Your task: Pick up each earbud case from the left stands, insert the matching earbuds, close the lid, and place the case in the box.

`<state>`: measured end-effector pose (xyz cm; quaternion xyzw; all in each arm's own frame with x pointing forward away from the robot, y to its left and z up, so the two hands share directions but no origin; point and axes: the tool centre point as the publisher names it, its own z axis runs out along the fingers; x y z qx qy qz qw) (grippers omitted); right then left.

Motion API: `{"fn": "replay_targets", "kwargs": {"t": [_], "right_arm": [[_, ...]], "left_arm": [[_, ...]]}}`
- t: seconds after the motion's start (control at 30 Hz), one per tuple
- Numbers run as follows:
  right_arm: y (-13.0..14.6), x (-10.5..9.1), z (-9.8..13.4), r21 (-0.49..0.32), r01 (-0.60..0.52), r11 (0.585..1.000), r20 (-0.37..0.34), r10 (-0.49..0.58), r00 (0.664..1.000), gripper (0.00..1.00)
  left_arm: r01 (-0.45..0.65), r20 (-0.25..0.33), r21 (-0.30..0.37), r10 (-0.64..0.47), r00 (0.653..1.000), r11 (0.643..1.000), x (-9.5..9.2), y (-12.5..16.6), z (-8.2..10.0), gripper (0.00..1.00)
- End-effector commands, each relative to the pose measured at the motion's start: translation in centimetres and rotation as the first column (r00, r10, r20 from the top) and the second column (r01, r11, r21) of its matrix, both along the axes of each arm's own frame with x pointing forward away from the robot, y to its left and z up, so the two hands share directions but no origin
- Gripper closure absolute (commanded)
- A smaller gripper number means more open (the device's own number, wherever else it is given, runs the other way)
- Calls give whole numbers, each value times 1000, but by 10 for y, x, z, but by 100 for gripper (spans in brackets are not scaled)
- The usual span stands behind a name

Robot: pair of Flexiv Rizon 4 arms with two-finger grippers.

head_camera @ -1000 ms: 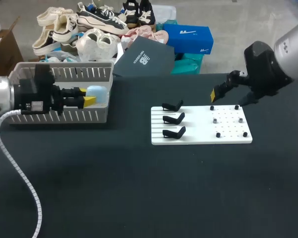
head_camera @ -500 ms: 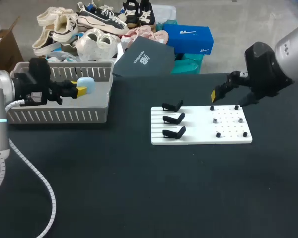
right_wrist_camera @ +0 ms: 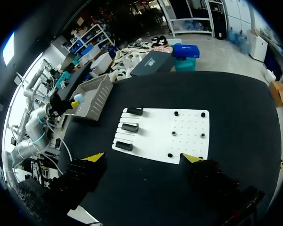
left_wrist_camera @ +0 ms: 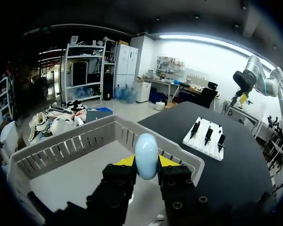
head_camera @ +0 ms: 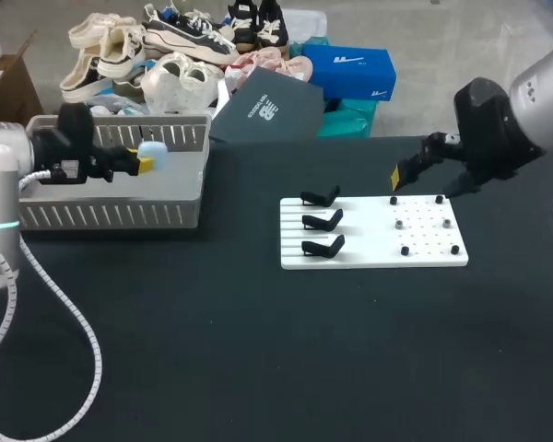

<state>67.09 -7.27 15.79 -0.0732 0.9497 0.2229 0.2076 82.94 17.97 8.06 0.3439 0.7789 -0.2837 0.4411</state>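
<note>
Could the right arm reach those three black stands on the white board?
Probably yes. The right hand hangs open over the white board, nothing lies between it and the black stands, and the left hand is away at the basket, holding the blue case.

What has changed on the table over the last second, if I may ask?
The left gripper, shut on the light-blue earbud case, drew back leftward and slightly upward in the head view, over the basket. Nothing was let go. The right gripper stayed open and still near the white board, and the three black stands stayed empty.
</note>
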Motion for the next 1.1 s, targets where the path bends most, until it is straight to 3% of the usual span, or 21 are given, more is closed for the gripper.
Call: {"fn": "replay_targets", "kwargs": {"t": [0.03, 0.1, 0.13, 0.33, 0.63, 0.87, 1.1], "right_arm": [[1, -4, 1, -7, 11, 1000, 7, -11, 1000, 0], [1, -4, 1, -7, 11, 1000, 7, -11, 1000, 0], [1, -4, 1, -7, 11, 1000, 7, -11, 1000, 0], [1, -4, 1, -7, 11, 1000, 7, -11, 1000, 0], [1, -4, 1, -7, 11, 1000, 7, -11, 1000, 0], [1, -4, 1, -7, 11, 1000, 7, -11, 1000, 0], [1, -4, 1, -7, 11, 1000, 7, -11, 1000, 0]], "left_arm": [[94, -53, -15, -95, 994, 995, 17, 8, -2, 71], [99, -53, -24, -101, 994, 995, 17, 9, -2, 30], [97, -33, -39, -98, 995, 995, 17, 11, 0, 0], [174, 31, -33, -173, 984, 984, 0, -3, 19, 0], [349, 110, -32, -344, 933, 937, -56, -42, 50, 0], [436, 144, -83, -422, 895, 896, -87, -75, 53, 0], [493, 122, -109, -481, 868, 863, -106, -113, 39, 0]]}}
